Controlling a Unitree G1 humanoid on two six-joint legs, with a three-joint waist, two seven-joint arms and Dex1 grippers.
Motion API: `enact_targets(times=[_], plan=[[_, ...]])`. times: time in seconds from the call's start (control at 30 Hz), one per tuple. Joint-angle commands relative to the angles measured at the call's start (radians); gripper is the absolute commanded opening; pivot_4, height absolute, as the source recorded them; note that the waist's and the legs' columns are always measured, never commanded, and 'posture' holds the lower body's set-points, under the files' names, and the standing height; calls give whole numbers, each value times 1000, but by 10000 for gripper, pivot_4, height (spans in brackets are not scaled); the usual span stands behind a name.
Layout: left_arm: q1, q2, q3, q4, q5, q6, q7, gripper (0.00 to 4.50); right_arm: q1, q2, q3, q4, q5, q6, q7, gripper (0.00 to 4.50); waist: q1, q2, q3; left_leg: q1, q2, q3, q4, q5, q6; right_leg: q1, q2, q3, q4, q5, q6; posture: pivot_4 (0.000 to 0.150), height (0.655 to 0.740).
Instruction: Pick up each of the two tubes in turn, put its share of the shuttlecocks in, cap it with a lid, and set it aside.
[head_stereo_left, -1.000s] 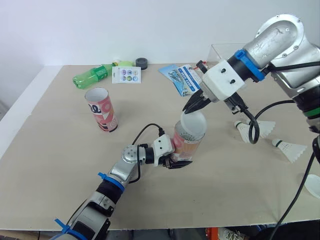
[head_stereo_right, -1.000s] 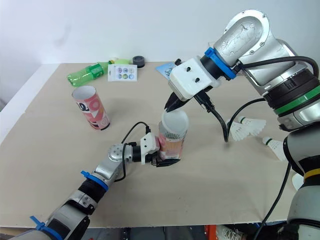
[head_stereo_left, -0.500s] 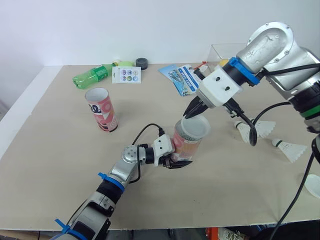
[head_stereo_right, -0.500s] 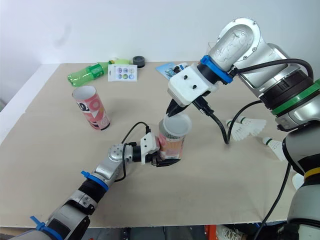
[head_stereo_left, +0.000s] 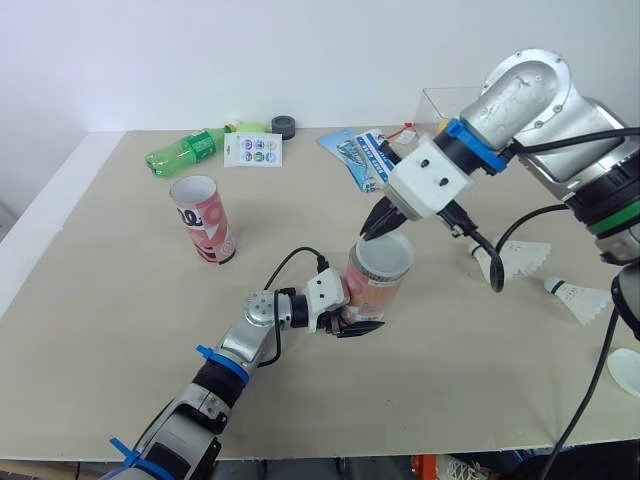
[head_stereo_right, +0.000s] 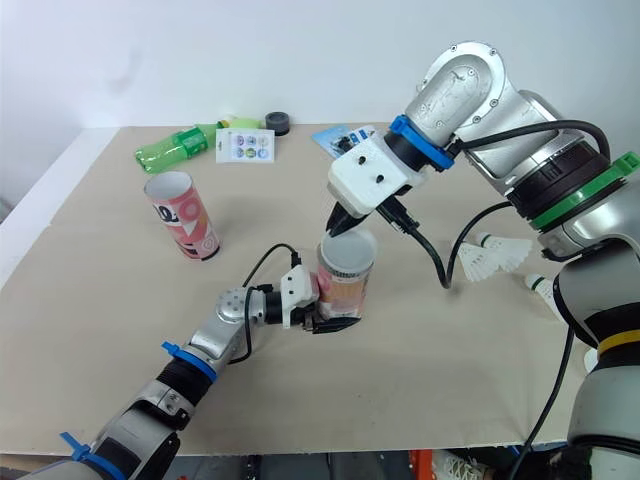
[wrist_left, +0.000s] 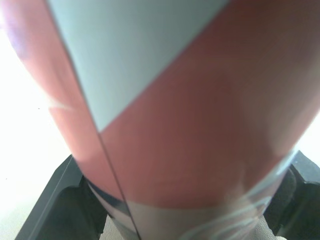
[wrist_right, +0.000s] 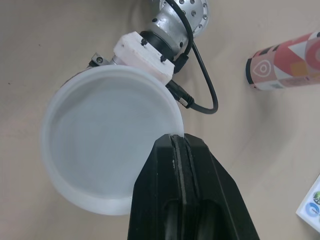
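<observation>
On the beige counter (head_stereo_left: 120, 300), the left gripper (head_stereo_left: 360, 322) had its fingers clamped around the base of a pink tube (head_stereo_left: 377, 290) standing near the middle. A second pink tube (head_stereo_left: 203, 220) stood open well to its left. The right gripper (head_stereo_left: 377, 226) had its fingers pinched on the rim of a translucent lid (head_stereo_left: 387, 256) at the held tube's mouth. Three shuttlecocks (head_stereo_left: 510, 260) lay to the right.

Pink-red tube (head_stereo_left: 375, 292) with pale triangles, translucent white lid (wrist_right: 100, 145), green bottle (head_stereo_left: 185, 151), white shuttlecocks (head_stereo_left: 515, 258), beige table (head_stereo_left: 100, 300)

Head pair: high, forward-down, whole counter (head_stereo_left: 100, 300) shared. Left wrist: hard against tube (wrist_left: 175, 125). Right wrist: close above lid (wrist_right: 105, 150), facing down.
</observation>
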Motion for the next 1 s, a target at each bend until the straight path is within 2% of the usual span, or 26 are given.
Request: enact_targets(times=[0.03,1.0], plan=[[23,14,6,29,17,22,11,33489,-11,-13,-18,-13,11,-12,38,497,0,0,0,0,0,0,0,0,0,0,0,0,0,0,0,1500,7400],[35,13,7,16,10,32,20,33489,17,24,13,53,-39,-61,38,497,0,0,0,0,0,0,0,0,0,0,0,0,0,0,0,1500,7400]])
